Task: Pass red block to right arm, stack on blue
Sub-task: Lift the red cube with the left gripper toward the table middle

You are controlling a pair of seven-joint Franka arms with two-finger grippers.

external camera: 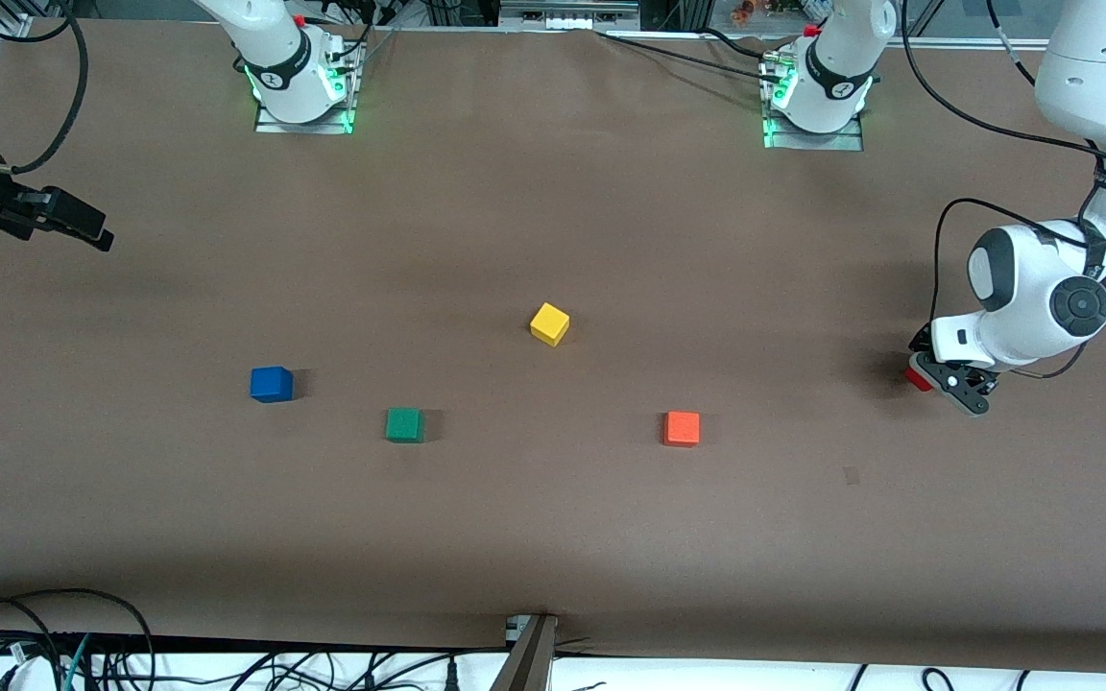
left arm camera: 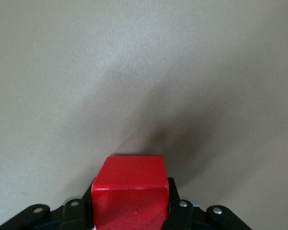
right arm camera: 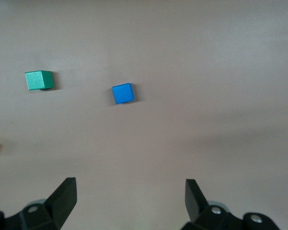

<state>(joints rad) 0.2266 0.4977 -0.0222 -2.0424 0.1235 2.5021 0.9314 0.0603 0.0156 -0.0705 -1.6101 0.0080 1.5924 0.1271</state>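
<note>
With the left claw (external camera: 947, 379) pinching the red block (external camera: 918, 376) low at the left arm's end of the counter (external camera: 553, 537), lift it straight, carrying it toward the waiting, spread right claw (external camera: 63, 223).

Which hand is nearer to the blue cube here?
Right. The right hand, open, hangs over bare table toward the right arm's end, where the blue cube lies. The left hand, shut on the red cube, is at the left arm's end.
</note>
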